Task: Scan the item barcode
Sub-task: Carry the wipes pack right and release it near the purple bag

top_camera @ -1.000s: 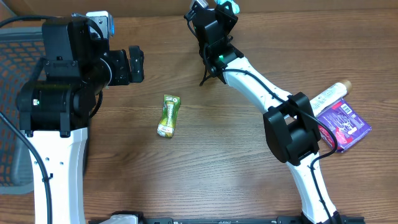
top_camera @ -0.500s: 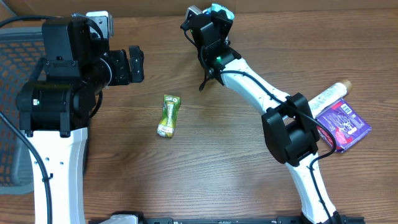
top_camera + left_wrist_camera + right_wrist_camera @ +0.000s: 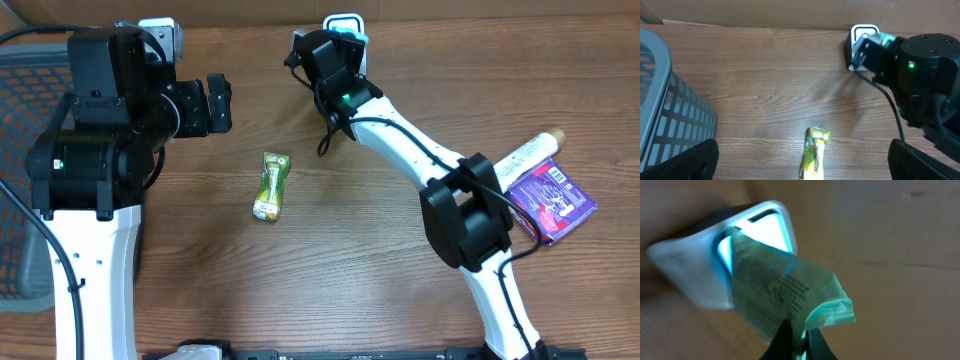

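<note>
My right gripper (image 3: 799, 330) is shut on the item (image 3: 785, 292), a thin crinkled packet with small print, tinted teal by the light. It holds the packet up right against the lit window of the white scanner (image 3: 685, 272). In the overhead view the right gripper (image 3: 330, 52) is at the back of the table beside the scanner (image 3: 343, 22), and the packet is hidden under it. A green and yellow packet (image 3: 271, 185) lies flat mid-table. My left gripper (image 3: 218, 103) hangs open above the table, nothing between its fingers, with that green packet (image 3: 816, 152) below it.
A grey mesh basket (image 3: 670, 115) stands at the left edge. At the right edge lie a purple packet (image 3: 552, 200) and a pale tube (image 3: 530, 150). A cardboard wall (image 3: 765, 12) closes off the back of the table.
The right gripper has shifted left and down with the packet, uncovering the lit scanner window in the overhead view. The left arm and the green packet have not moved.
</note>
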{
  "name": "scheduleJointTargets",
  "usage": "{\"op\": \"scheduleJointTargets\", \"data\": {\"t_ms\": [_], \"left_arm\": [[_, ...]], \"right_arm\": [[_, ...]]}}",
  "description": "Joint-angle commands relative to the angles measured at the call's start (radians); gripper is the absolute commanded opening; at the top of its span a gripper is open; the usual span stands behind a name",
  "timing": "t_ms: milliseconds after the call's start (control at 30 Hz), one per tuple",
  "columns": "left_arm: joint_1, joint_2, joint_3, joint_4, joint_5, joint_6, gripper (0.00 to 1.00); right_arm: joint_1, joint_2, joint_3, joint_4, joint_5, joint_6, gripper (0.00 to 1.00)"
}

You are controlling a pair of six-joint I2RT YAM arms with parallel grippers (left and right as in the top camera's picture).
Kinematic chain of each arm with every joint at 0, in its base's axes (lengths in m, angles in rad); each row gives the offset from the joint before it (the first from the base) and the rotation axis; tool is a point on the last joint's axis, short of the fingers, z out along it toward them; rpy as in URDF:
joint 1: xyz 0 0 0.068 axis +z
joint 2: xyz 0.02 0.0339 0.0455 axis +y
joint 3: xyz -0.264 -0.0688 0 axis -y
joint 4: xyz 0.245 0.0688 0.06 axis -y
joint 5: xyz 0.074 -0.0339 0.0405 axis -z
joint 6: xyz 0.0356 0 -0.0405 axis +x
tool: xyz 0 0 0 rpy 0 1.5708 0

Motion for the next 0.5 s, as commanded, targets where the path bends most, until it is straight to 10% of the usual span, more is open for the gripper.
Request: {"op": "scheduleJointTargets", "data": {"t_ms": [0,300,467], "left_arm": [[0.004,0.008,0.008,0.001,-0.006,0.012,1.00],[0.004,0.008,0.008,0.001,-0.006,0.012,1.00],[0.004,0.008,0.008,0.001,-0.006,0.012,1.00]], "right_arm": [[0.014,-0.249,0.010,-0.225,-0.196,0.209,0.04],[-0.029,-0.545,0.010,-0.870,-0.631,1.115,0.04],[-0.198,-0.547,-0.024,-1.148,-0.833,1.345,0.04]]}}
